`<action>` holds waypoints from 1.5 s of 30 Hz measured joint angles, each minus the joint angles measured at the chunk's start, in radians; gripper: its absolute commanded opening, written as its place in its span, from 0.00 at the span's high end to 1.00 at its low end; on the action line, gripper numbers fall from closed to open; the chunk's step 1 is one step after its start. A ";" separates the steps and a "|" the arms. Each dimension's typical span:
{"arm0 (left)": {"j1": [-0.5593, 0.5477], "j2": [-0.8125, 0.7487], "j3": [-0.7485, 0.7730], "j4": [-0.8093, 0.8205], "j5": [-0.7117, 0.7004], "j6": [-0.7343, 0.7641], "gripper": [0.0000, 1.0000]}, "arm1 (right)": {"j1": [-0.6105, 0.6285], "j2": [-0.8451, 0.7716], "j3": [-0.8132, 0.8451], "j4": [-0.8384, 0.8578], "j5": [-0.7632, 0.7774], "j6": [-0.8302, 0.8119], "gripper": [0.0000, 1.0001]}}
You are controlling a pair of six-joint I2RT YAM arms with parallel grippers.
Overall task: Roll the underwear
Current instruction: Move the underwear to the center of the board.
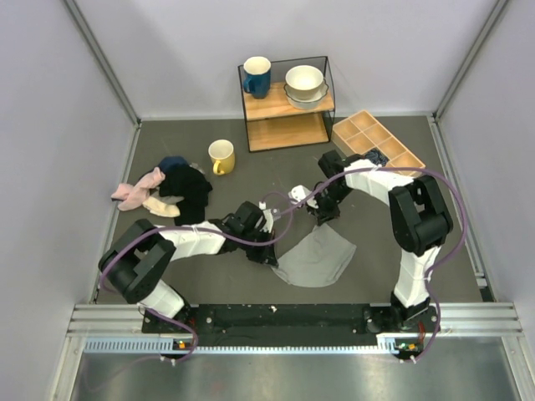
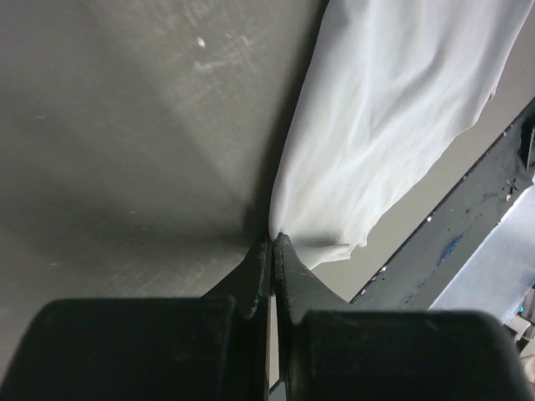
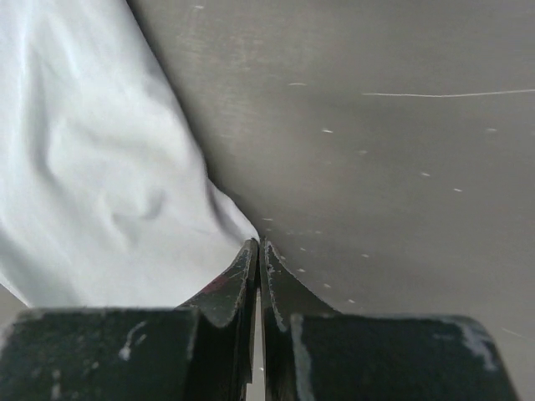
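Note:
The light grey underwear (image 1: 318,257) lies spread on the dark table in front of the arms. My left gripper (image 1: 269,253) is shut on its left corner; in the left wrist view the cloth (image 2: 376,125) runs up and right from the closed fingertips (image 2: 273,237). My right gripper (image 1: 323,217) is shut on its far corner; in the right wrist view the cloth (image 3: 92,167) spreads to the left of the closed fingertips (image 3: 257,242). No lettering shows.
A pile of pink, black and blue clothes (image 1: 167,190) lies at the left. A yellow mug (image 1: 221,156) stands behind it. A small shelf (image 1: 287,104) holds a blue mug and bowls. A wooden divided tray (image 1: 376,140) holds a dark bundle at the right.

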 measured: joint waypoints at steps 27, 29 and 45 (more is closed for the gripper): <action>0.268 0.207 0.401 -0.306 -0.084 0.270 0.65 | -0.085 0.082 0.164 0.200 0.099 0.338 0.76; 0.268 0.206 0.404 -0.310 -0.104 0.275 0.60 | -0.089 0.081 0.164 0.207 0.099 0.355 0.69; 0.290 -0.454 0.320 -0.275 -0.433 0.339 0.02 | -0.098 -0.381 -0.068 0.146 -0.140 0.110 0.18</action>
